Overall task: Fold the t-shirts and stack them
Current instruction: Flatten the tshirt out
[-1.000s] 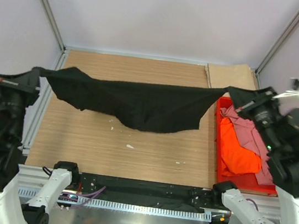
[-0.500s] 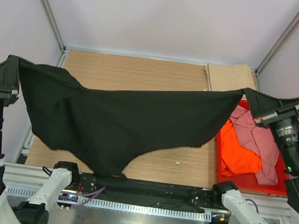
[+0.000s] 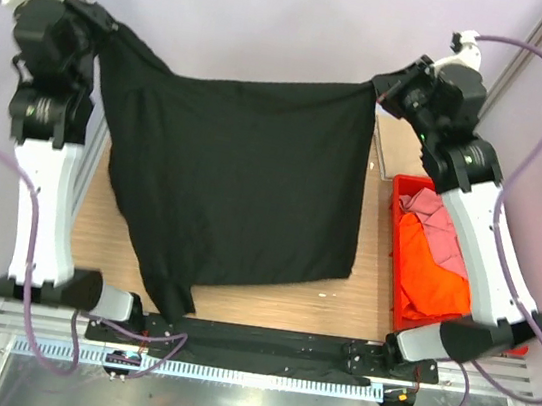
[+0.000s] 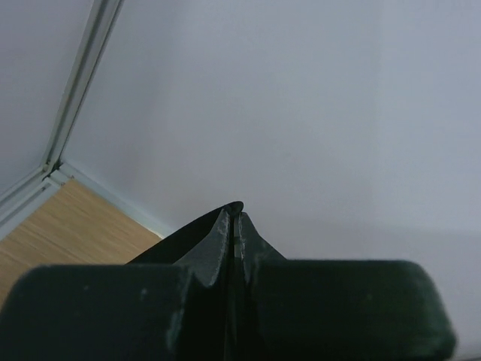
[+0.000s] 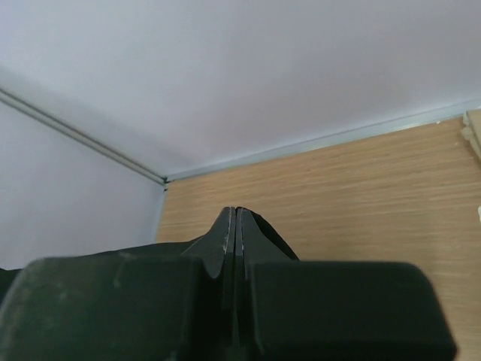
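Noted red crate (image 3: pixel 391 242) at right side of table (image 3: pixel 277 303), beside right arm. Inside: bright orange t-shirt (image 3: pixel 431 282) bunched toward near end, dusty pink t-shirt (image 3: pixel 442 219) crumpled toward far end, both partly hidden behind the arm. Left gripper (image 3: pixel 108 27) clamped tight on one top corner of black t-shirt (image 3: pixel 244 179); right gripper (image 3: pixel 376 89) clamped tight on the other. Seen likewise in wrist views: left fingers (image 4: pixel 214 252) and right fingers (image 5: pixel 218 248) pressed together, dark cloth showing beside them. Black t-shirt held high over table, spread like a curtain between both grippers, lower left corner drooping toward near edge.
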Motion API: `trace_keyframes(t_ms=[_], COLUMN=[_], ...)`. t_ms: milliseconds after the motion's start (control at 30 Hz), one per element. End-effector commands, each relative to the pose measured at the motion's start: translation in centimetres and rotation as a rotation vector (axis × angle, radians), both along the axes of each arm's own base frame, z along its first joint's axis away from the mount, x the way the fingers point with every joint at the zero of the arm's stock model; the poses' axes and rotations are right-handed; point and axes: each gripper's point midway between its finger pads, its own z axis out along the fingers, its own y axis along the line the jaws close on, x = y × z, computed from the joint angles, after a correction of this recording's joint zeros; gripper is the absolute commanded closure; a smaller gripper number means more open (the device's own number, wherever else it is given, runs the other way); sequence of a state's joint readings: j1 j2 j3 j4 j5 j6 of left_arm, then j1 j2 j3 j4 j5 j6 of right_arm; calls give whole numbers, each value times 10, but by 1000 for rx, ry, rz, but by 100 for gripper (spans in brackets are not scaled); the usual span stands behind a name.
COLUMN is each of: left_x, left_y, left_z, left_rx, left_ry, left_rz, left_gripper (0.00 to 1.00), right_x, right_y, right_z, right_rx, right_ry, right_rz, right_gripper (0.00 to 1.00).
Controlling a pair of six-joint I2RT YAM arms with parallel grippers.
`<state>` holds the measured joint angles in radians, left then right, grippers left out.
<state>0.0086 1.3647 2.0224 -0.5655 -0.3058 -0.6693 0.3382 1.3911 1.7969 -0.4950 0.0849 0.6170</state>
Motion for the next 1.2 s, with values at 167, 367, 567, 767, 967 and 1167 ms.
trace_keyframes(t_ms=[167,367,567,767,967,1167], left_x=[21,1,-17,-63,-114,-149], left_y=[11,9,5,-7,-34,-24], left_z=[81,75,3,-69,-170,-293], left_rx=[94,99,98,42,-118,-204], left_ry=[-211,-231,-125,-51,70,396], left_rz=[63,52,26,-41,-172,-73], left_gripper=[100,100,100,100,100,100], right_x=[27,24,7,-33,-79,-126], right_y=[-11,-18,-25,-40,-57,-57], right_z=[86,60,-13,-85,-168,-271], right_rx=[-67,-108,-125,-143,-169,-124], right_ry=[-270,-233,-134,-34,143,383], right_rz=[-78,-99,-105,-107,-117,-76], right_gripper=[99,99,99,99,99,99])
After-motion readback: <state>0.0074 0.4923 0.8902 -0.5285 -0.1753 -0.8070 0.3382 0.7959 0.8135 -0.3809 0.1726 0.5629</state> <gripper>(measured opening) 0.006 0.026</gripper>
